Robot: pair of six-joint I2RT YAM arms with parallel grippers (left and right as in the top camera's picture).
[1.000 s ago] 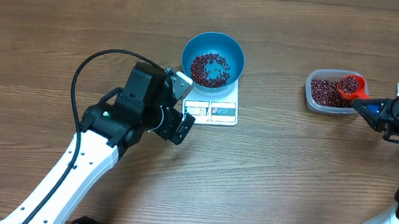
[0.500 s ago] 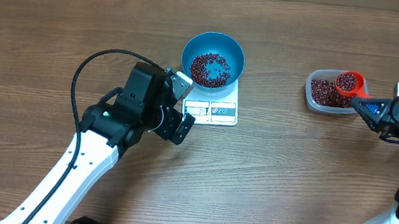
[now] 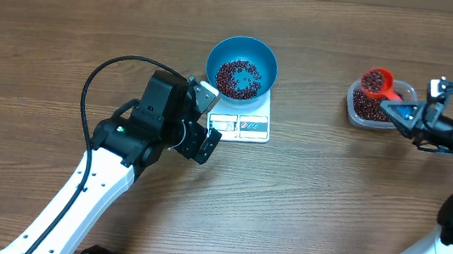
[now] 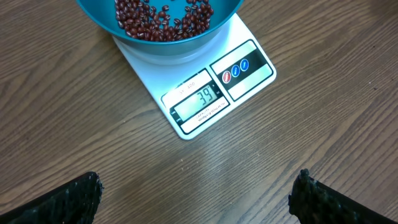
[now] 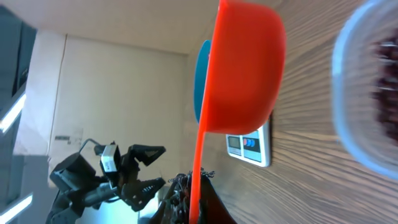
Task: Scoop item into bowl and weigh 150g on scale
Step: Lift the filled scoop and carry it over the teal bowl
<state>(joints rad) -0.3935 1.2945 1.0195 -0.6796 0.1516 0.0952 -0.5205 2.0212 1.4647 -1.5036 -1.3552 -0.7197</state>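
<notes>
Fingers (image 4: 69,198) of the left gripper (image 3: 208,121) stand spread wide, holding nothing, at 9 o'clock of the scale (image 4: 252,34). The left wrist view shows the scale's display, which reads 39. The blue bowl (image 3: 214,55) sits on the scale's 12 o'clock half, with beans (image 3: 239,77) inside. Well off at 3 o'clock, the right gripper (image 3: 402,115) pinches the handle of the red scoop (image 3: 375,80). Overhead shows beans in the scoop, above the 12 o'clock rim of the clear tub (image 3: 353,100). The right wrist view shows the scoop's underside.

Blue bowl (image 3: 242,67) of red-brown beans (image 3: 238,78) upright on white scale (image 3: 246,121)
</notes>
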